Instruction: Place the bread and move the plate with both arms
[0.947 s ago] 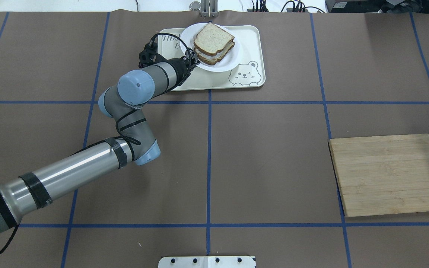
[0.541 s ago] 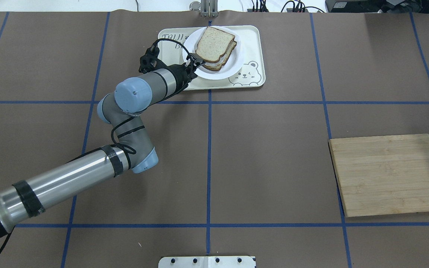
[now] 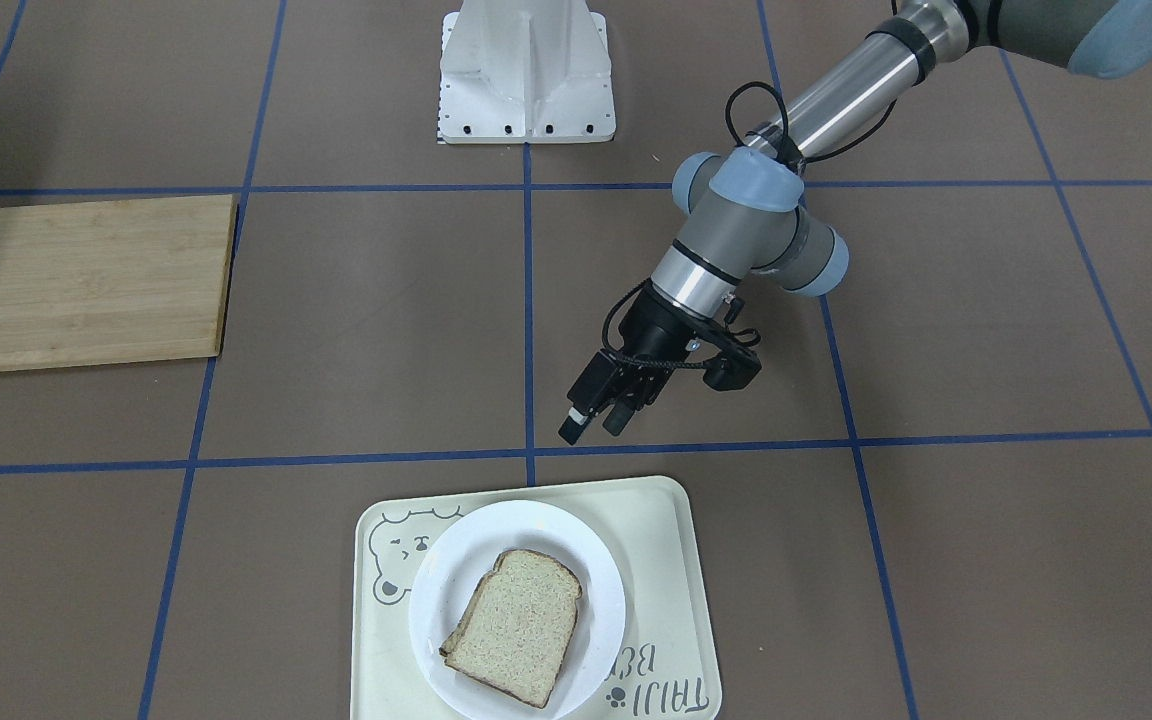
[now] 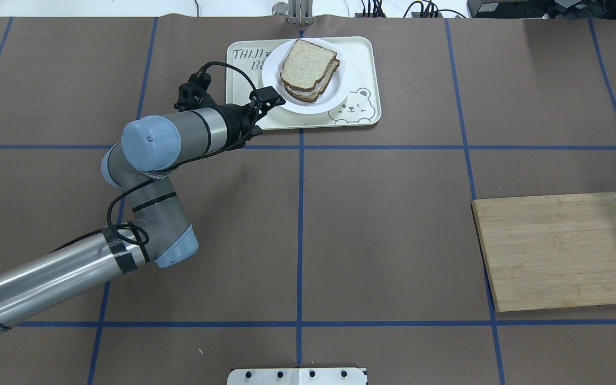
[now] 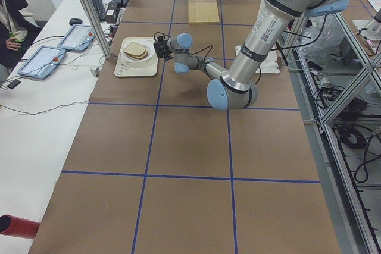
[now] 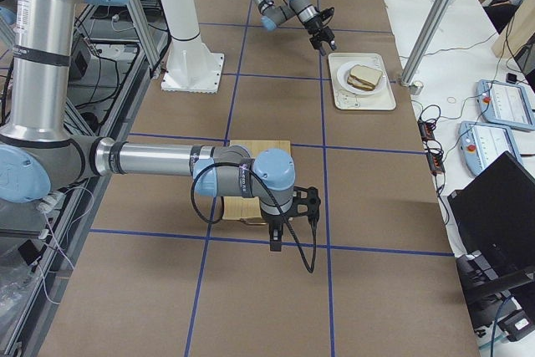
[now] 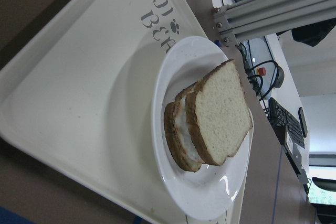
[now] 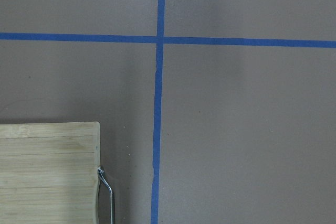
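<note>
**A:** What fills most of the overhead view?

**B:** The brown table (image 4: 383, 214) with its blue tape grid, and the left arm (image 4: 169, 136) slanting in from the lower left. A wooden cutting board (image 4: 559, 251) lies at the right edge. At top centre is a cream tray (image 4: 361, 69) with a bear print.

**A:** And the task's things?

**B:** The plate (image 4: 336, 92) sits on the tray, left of the bear. The bread (image 4: 308, 64) lies on it as the top slice of a stack — the left wrist view shows white filling between the slices.

**A:** Anything in the way?

**B:** In the overhead view the arm's wrist covers the tray's lower left corner. The left gripper (image 3: 593, 428) hangs just off the tray's edge, its fingers wide apart and holding nothing.

**A:** The right gripper (image 6: 274, 244)?

**B:** It shows only from the side, low in the frame by the board's handle end. Its fingers are wide apart.

**A:** What has changed?

**B:** Half a second ago the left gripper was at the plate's left rim. Now it is drawn back toward the lower left, clear of the plate. Plate and bread lie where they did.
</note>
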### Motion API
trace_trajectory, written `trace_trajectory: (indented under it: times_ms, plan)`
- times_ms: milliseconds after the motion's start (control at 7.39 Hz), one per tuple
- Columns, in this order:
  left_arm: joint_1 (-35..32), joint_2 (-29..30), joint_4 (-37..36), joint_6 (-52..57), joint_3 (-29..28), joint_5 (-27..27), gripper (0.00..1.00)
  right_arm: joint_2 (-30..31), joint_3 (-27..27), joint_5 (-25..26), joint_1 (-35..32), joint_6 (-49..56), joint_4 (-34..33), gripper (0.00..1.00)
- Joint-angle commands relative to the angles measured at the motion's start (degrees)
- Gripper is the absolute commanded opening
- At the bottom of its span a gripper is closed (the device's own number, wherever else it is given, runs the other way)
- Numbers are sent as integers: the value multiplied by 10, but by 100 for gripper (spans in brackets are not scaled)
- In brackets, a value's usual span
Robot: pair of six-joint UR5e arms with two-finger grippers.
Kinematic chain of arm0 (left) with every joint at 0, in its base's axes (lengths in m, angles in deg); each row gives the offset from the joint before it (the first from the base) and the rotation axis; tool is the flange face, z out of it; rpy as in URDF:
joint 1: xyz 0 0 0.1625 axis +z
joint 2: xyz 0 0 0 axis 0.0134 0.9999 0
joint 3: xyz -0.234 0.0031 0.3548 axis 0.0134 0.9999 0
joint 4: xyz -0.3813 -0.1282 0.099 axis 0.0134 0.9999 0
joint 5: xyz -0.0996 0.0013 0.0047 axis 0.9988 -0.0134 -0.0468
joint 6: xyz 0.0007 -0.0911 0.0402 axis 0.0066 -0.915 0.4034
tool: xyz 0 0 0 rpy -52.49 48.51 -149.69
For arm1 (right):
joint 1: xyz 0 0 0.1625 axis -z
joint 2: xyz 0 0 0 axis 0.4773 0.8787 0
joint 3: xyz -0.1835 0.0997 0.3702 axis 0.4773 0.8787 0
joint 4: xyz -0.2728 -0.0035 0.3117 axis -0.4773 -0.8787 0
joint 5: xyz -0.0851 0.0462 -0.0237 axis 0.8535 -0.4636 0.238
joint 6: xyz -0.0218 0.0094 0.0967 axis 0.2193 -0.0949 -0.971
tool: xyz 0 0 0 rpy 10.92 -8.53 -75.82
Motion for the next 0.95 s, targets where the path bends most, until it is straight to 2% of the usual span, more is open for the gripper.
trace_trajectory:
  times_ms: [0, 135, 271, 406, 541, 812]
  plan:
    - [-4, -100, -81, 202, 144, 22, 98, 1, 0, 0, 0, -1, 0, 100]
    - [-33, -140, -141, 324, 192, 64, 98, 1, 0, 0, 0, -1, 0, 100]
    - [-68, -176, -226, 418, 240, 73, 98, 1, 0, 0, 0, -1, 0, 100]
    - [-98, -212, -297, 559, 289, 84, 98, 1, 0, 0, 0, -1, 0, 100]
    - [-147, -229, -365, 685, 306, 112, 98, 1, 0, 0, 0, -1, 0, 100]
    - [-275, -265, -461, 859, 301, 248, 98, 1, 0, 2, 0, 0, 0, 100]
